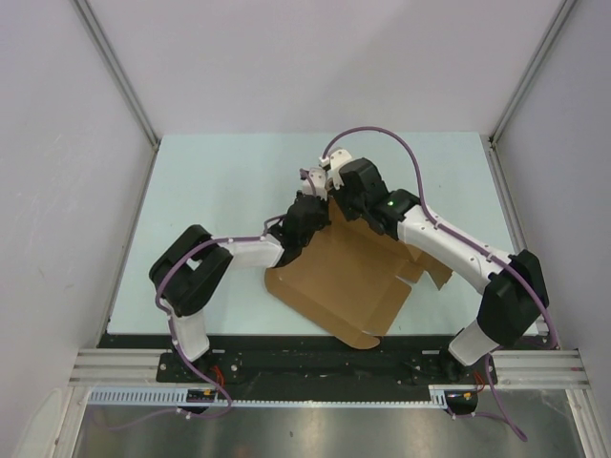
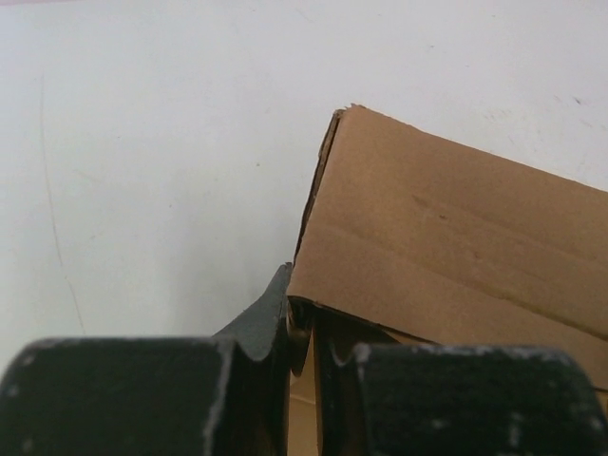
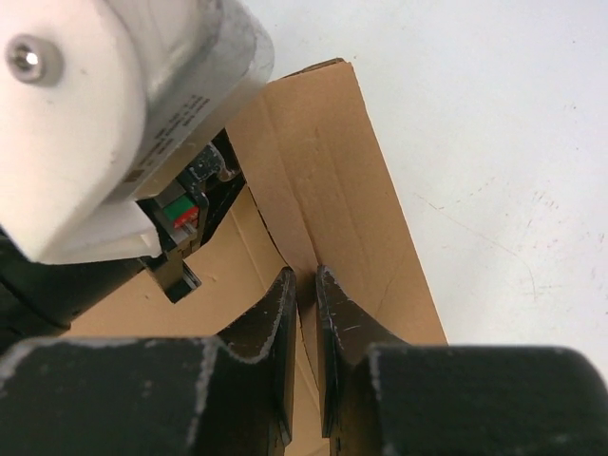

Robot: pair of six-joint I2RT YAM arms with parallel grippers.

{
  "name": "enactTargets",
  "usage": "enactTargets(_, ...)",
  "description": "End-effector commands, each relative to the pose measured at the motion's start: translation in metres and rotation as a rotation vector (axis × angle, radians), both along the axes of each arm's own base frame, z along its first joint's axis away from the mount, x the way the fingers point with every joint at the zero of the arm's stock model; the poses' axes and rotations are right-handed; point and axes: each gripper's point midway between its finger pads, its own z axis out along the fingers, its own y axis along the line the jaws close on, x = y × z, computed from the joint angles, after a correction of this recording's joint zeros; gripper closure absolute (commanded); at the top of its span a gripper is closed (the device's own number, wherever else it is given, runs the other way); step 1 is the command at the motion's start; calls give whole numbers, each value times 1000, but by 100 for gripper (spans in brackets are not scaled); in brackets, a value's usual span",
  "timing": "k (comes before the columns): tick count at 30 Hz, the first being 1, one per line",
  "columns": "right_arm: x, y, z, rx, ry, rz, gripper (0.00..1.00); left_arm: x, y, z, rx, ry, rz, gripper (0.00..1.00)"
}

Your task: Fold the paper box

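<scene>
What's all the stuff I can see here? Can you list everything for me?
paper box: one, brown, partly folded, on the near middle of the table
table: one, pale blue-white, under everything
walls: three, grey-white, around the table
cables: two, purple, one along each arm
arms: two, black and white, reaching in from the near edge
left gripper: one, black, shut on a box edge
right gripper: one, black, shut on a box fold

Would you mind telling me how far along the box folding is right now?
Early stage. Done: the far panel of the paper box stands raised along its crease. In hand: the left gripper and right gripper both pinch that raised far end. Left: the rest of the sheet lies flat on the table, near flaps unfolded, no walls or lid formed.
</scene>
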Motion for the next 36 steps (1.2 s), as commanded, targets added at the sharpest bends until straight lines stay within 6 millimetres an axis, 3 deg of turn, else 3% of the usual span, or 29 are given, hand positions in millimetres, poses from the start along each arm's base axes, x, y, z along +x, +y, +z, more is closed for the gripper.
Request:
enactTargets(1,-15,20,-15,30,86,48,100,1,35,-43,128,120,187,100)
enactTargets(5,-23,26,-19,25,101,63,100,3,49,-51,186,138,264,100)
enactTargets(14,-34,41,-27,28,129,93,100,6,46,-51,182,148,283,99)
enactTargets(24,-30,32,0,62,65,68,65,-6,53,-53,147,134,268,100)
enactTargets(36,-29,18,30,85,2,44,52,-18,64,-44,111,77,252,100)
